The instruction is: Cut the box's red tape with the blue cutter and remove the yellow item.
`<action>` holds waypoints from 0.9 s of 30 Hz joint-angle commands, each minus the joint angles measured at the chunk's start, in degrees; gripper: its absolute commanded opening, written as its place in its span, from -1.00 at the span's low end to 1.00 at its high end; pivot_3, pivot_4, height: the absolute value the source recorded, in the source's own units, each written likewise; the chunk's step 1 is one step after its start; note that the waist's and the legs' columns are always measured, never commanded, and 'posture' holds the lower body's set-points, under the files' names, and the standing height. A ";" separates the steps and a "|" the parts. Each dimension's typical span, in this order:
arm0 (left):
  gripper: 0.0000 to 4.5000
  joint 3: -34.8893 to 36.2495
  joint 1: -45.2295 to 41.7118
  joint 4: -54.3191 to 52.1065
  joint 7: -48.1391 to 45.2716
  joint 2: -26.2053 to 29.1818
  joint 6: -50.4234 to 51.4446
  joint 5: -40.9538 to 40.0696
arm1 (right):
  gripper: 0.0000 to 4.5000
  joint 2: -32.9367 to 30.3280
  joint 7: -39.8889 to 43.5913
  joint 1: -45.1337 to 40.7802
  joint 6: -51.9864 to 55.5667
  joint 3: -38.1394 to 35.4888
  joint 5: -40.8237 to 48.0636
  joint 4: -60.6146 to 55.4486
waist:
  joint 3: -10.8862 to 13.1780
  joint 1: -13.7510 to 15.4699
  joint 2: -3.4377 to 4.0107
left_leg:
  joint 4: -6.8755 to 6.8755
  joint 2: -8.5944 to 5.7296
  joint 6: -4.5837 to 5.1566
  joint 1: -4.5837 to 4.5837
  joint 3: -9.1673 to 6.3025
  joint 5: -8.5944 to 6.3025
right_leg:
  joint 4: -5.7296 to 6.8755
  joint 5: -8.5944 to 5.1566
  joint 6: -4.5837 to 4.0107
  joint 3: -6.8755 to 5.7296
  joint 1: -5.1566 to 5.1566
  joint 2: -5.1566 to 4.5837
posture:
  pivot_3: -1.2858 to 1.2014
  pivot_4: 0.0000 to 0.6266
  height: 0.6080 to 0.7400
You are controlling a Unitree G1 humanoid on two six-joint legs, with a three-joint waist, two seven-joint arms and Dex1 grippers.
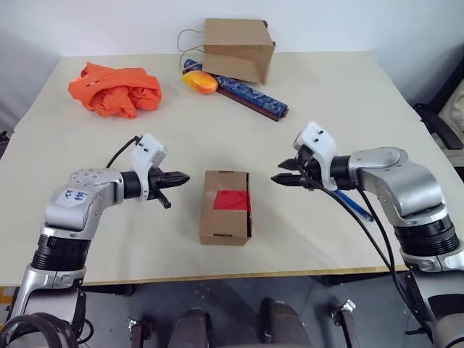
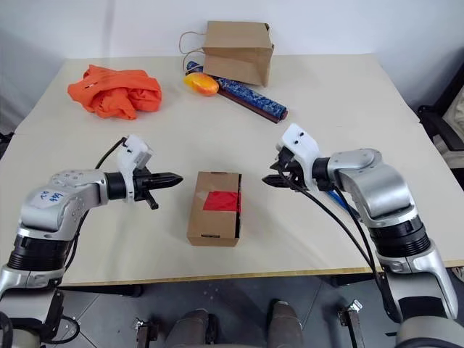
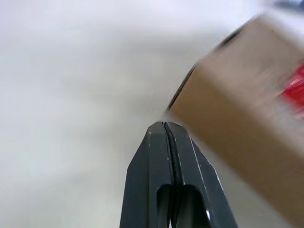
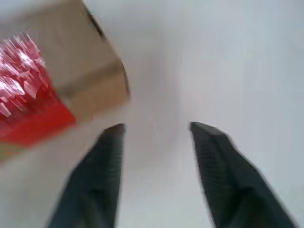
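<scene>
One gripper, the right gripper [image 1: 281, 180], fingers spread and empty, hangs nearest the blue cutter [image 1: 355, 206], which lies slantwise on the table [image 1: 326, 94] just under its wrist, while the box [image 1: 226, 207] sits between both arms.

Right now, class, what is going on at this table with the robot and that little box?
The small box sits on the table between the two grippers, its red tape in place. The left gripper is shut and empty beside it; the right gripper is open and empty. The blue cutter lies on the table under the right arm.
</scene>
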 commanded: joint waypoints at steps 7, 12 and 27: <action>-1.00 -3.93 -5.90 -0.58 -6.10 -4.73 -3.51 -1.73 | 0.99 6.23 -6.51 1.29 7.82 -0.71 5.88 -8.86 | 0.00 -0.05 -0.02 | 0.01 0.00 0.00 0.02 0.00 0.00 | 0.06 0.01 0.02 0.00 0.00 0.00 | 0.03 -0.52 1.00; -1.00 -8.80 -6.02 2.16 -7.35 -5.84 -6.49 1.90 | 0.99 5.20 -6.87 3.84 6.24 2.61 5.16 -8.45 | 0.00 -0.06 -0.02 | 0.01 0.00 0.00 0.01 0.00 0.00 | 0.05 0.01 0.02 0.00 0.00 0.00 | 0.03 -0.52 1.00; -1.00 -10.64 -3.68 4.23 -10.35 -4.67 -9.87 5.41 | 0.99 -8.87 -1.35 8.15 -3.42 15.58 -4.21 -5.85 | -0.14 0.62 -0.25 | 0.08 -0.01 0.04 0.06 0.00 -0.02 | -0.07 0.02 0.03 0.00 0.13 -0.01 | 0.03 -0.52 1.00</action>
